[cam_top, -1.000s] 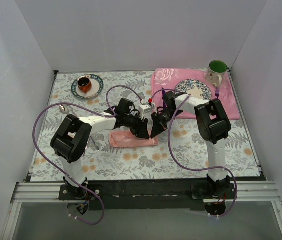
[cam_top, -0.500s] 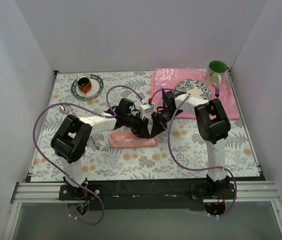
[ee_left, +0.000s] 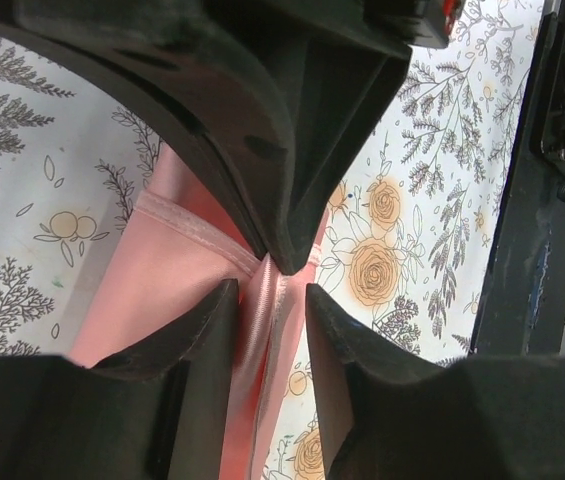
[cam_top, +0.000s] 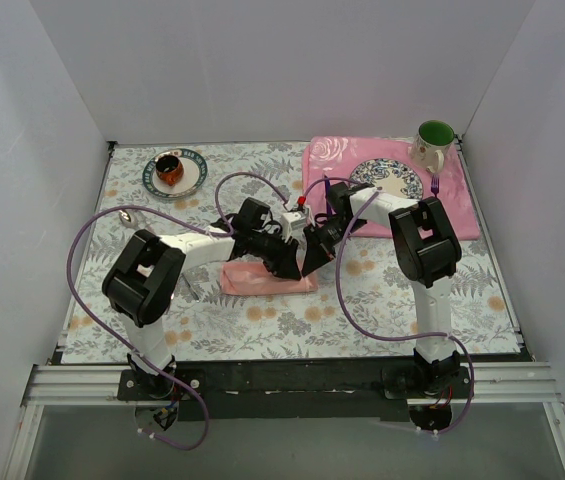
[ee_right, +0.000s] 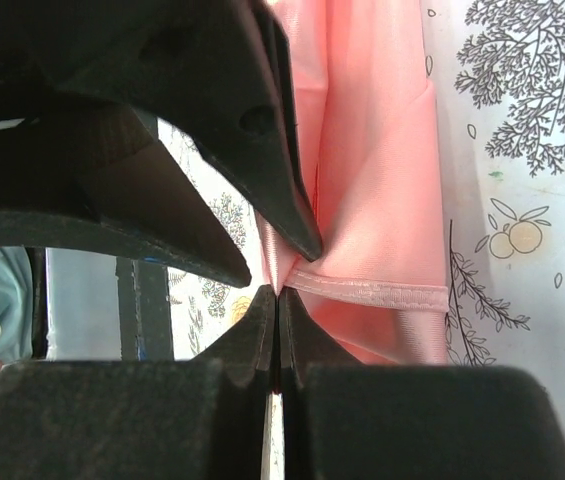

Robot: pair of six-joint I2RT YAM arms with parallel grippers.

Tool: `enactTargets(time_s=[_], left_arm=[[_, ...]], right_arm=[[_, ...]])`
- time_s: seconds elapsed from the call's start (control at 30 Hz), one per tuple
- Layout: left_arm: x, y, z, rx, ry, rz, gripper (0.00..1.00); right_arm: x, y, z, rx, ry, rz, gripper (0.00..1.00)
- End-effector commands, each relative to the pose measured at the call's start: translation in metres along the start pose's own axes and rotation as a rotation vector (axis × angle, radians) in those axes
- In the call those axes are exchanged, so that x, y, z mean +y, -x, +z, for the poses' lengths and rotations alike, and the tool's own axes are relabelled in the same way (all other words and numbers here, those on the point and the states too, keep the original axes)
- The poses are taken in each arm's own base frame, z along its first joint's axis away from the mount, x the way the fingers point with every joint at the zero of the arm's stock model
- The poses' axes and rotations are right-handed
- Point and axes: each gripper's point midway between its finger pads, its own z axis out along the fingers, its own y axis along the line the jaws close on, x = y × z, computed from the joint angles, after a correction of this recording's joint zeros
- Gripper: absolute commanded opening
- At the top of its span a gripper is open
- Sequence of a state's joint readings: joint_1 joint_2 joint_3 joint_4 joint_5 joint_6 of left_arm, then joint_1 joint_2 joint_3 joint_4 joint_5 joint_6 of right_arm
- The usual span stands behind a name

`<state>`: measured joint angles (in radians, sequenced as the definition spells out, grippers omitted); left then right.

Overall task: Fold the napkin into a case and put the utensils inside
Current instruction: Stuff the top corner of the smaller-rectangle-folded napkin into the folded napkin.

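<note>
The napkin (cam_top: 262,281) lies left-to-right at centre frame, both tools at its right end: right gripper (ee_right: 274,300) pinches the hem, left gripper (ee_left: 270,290) spread astride it.

Jammed at the middle: left gripper (ee_left: 270,292) and right gripper (ee_right: 276,300) tip to tip over the right end of the napkin (cam_top: 247,280), left arm (cam_top: 197,247) stretched across from the left. Far right taken by placemat (cam_top: 327,160), plate (cam_top: 364,172) and mug (cam_top: 432,146); far left by saucer (cam_top: 195,176). Open tablecloth (cam_top: 362,312) along the near edge.
</note>
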<state>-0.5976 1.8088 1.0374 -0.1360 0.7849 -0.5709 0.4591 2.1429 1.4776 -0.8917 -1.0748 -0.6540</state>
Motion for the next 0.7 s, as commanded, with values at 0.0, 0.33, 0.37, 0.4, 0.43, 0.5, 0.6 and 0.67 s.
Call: enactTargets(time_s=[0.0,0.33,0.37,0.4,0.43,0.5,0.6,0.67], left_arm=[[-0.018,0.006,0.0,0.0,-0.028,0.074,0.28],[-0.014,-0.008,0.006,0.035,-0.011,-0.014,0.0],[-0.015,-0.009,0.006,0.035,-0.012,-0.025,0.0],[-0.015,-0.008,0.005,0.03,-0.01,-0.026,0.0],[-0.016,-0.01,0.005,0.031,-0.012,-0.03,0.0],[-0.016,-0.008,0.005,0.023,-0.011,-0.03,0.0],[-0.016,-0.006,0.005,0.018,-0.005,-0.034,0.0],[-0.017,-0.007,0.005,0.017,-0.006,-0.032,0.0]], right_arm=[[0.005,0.011,0.0,-0.02,0.022,-0.02,0.01],[0.017,0.023,-0.012,-0.033,0.018,-0.007,0.27],[0.02,0.029,-0.017,-0.046,0.016,-0.006,0.31],[0.022,0.033,-0.02,-0.057,0.015,-0.008,0.33],[0.023,0.037,-0.025,-0.07,0.009,0.011,0.35],[0.025,0.042,-0.029,-0.083,0.002,0.006,0.36],[0.022,0.045,-0.026,-0.095,-0.022,0.023,0.29],[0.012,0.041,-0.02,-0.065,-0.084,0.063,0.22]])
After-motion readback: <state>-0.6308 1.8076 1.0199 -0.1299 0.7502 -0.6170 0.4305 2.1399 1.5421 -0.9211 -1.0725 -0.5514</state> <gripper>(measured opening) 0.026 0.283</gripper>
